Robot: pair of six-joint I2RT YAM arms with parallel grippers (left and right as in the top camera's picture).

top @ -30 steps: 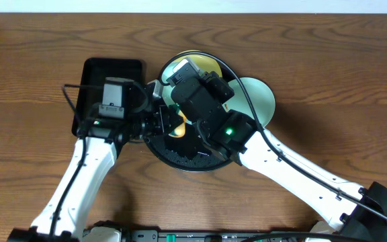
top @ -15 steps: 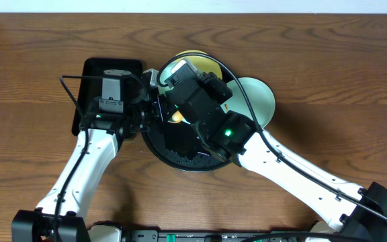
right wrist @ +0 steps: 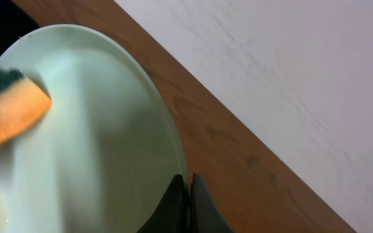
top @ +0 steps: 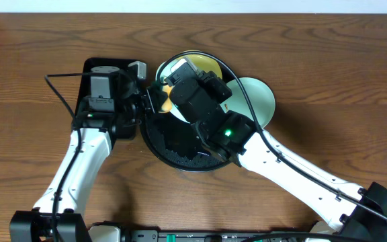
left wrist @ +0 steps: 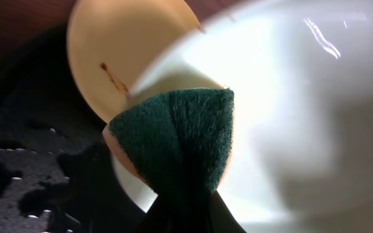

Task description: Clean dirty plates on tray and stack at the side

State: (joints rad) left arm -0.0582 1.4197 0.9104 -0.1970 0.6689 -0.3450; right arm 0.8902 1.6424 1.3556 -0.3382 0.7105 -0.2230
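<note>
A: Where is the green plate [right wrist: 76, 129]?
B: Held tilted over the tray [top: 180, 158], its rim pinched in the closed right gripper [right wrist: 188, 194]. I judge it light, stiff, slippery plastic; the rim is the best hold.
A: And the left gripper [left wrist: 185, 217]?
B: Clamped on the sponge [left wrist: 180, 139], which touches the plate.
</note>
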